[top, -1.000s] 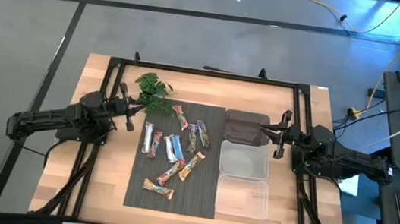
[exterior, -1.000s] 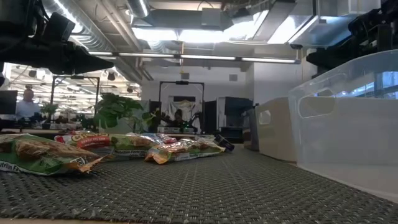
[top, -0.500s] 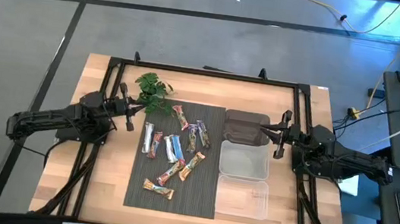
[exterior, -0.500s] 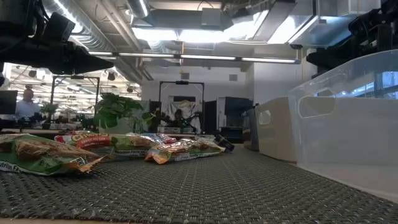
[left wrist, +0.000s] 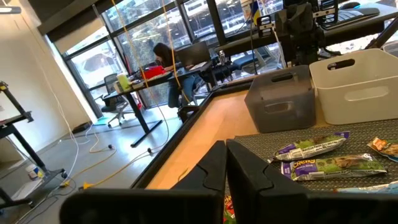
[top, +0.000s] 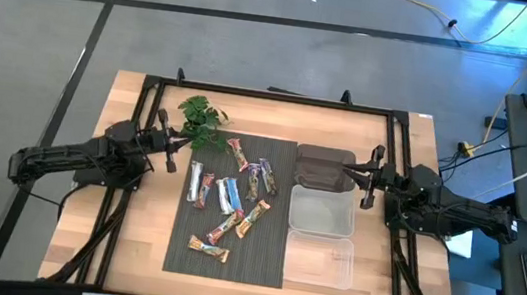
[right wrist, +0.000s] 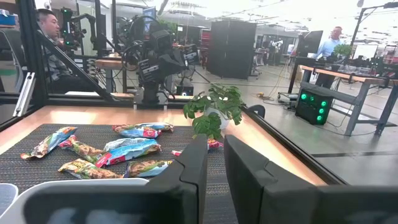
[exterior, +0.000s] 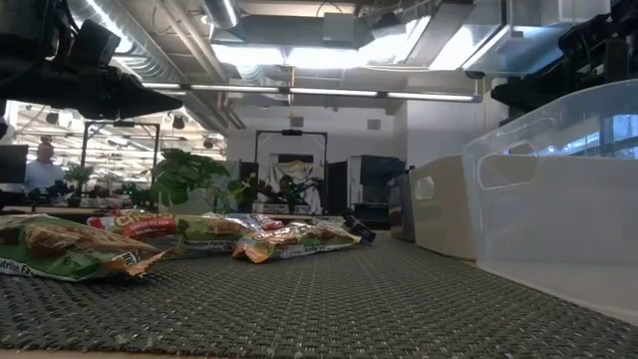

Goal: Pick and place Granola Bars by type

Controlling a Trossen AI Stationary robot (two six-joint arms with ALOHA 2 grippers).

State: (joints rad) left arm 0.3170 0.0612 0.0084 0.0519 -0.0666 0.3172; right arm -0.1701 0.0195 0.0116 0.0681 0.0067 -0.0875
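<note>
Lying scattered over the dark woven mat [top: 232, 209] in the middle of the worktop [top: 131, 242]: about ten small shiny-wrapped granola bars [top: 229, 196], purple-brown, orange-tan and blue-white-red, most of them clustered toward the mat's far half, one pair [top: 209, 250] resting nearer its front edge. Likely weighing very little and sliding easily on slick foil; wrappers probably crinkling and yielding while the bar inside stays fairly stiff. Best pinching across the narrow middle of a bar rather than at the thin crimped ends, which would probably fold or slip out.

Standing in a row along the mat's right edge: a grey lidded-looking plastic bin [top: 321, 169] at the far end, a pale translucent plastic tub [top: 322, 215] in the middle, a clear plastic tub [top: 319, 260] nearest the front. Showing no bars inside any of them, so sorting not yet begun.

Hovering at the mat's far left corner, beside a green leafy sprig [top: 202, 121]: the left gripper [top: 176, 147], fingers pressed together, holding nothing. Hanging by the grey bin's right side: the right gripper [top: 365, 178], slightly open and carrying nothing.
</note>
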